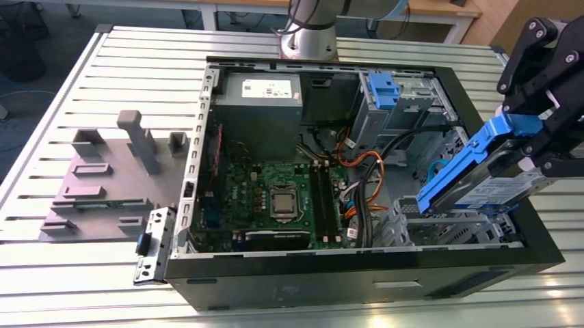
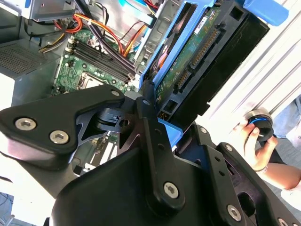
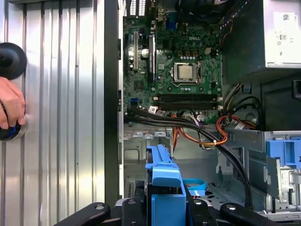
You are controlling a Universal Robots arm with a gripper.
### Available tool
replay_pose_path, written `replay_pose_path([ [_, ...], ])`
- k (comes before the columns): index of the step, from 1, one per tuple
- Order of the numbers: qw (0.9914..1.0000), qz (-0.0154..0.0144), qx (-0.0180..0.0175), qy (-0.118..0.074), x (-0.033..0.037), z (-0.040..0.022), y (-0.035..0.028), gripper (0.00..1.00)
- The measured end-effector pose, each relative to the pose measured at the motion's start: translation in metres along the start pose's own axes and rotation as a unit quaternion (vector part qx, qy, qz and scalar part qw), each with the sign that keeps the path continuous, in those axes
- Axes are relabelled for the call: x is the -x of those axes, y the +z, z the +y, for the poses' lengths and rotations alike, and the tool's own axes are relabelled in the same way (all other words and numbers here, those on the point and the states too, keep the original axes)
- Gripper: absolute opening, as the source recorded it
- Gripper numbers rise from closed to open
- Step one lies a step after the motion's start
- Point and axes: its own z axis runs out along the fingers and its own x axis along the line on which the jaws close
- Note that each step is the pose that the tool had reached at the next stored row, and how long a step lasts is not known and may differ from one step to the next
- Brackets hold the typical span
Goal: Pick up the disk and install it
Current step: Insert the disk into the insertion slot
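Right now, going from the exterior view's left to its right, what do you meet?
Grey fixture block → loose metal bracket → motherboard inside the open computer case → orange and black cables → the disk, tilted, held by the gripper.

Little print could be made out. A white sticker (image 1: 264, 87) on the grey power supply box (image 1: 258, 102) carried rows of small dark characters, too fine to read in the exterior view or the first wrist view. The disk (image 1: 474, 179) bore a white-and-blue label (image 1: 483, 198) whose lettering was illegible. In the first wrist view, the motherboard (image 3: 188, 52) showed short white markings, too small to read with certainty.
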Motion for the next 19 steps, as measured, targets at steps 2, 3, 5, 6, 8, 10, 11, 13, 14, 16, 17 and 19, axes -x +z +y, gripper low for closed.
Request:
replay_pose_path([
  [2,1.0,0.0,0.0,0.0,0.0021,0.0001,0.0012,0.36],
  [3,1.0,0.0,0.0,0.0,0.0023,0.0001,0.0013,0.36],
  [5,1.0,0.0001,0.0,0.0,0.0027,0.0001,0.0014,0.36],
  [6,1.0,0.0,0.0,0.0,0.0029,0.0001,0.0016,0.36],
  [8,1.0,0.0,0.0,0.0,0.0033,0.0001,0.0019,0.36],
  [10,1.0,0.0,0.0,0.0,0.0036,0.0001,0.0021,0.36],
  [11,1.0,0.0,0.0,0.0,0.0037,0.0001,0.0023,0.36],
  [13,1.0,0.0,0.0,0.0,0.004,0.0001,0.0026,0.36],
  [14,1.0,0.0,0.0,0.0,0.0041,0.0001,0.0028,0.36],
  [16,1.0,0.0,0.0,0.0,0.0043,0.0001,0.0035,0.36],
  [17,1.0,0.0,0.0,0.0,0.0044,0.0,0.0039,0.36],
  [19,1.0,0.0001,0.0,0.0,0.0048,0.0001,0.005,0.36],
])
